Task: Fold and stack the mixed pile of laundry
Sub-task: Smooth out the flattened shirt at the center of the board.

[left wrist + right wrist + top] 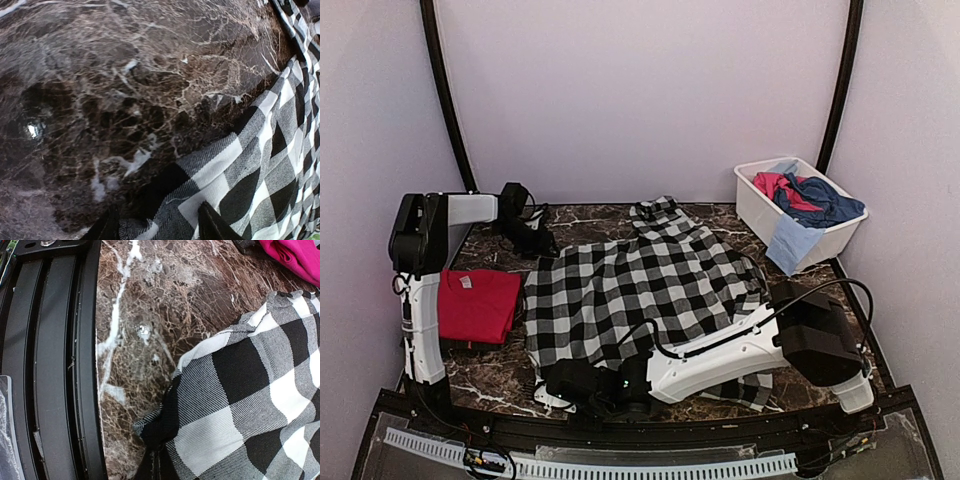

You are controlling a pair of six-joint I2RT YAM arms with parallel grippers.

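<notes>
Checked garment (640, 290): right gripper (555, 385) clamped, seemingly on corner by near edge of table (490, 375); left gripper (160, 226) parted astride far corner, not gripping. Lopsided lift could slip.

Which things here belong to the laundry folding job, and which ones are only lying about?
Belong to the job:
- checked garment, spread on the table
- folded red tee
- pink piece, navy blue tee and light blue piece, at the tub

Not only lying about, but holding the laundry:
- white tub
- marble table
</notes>
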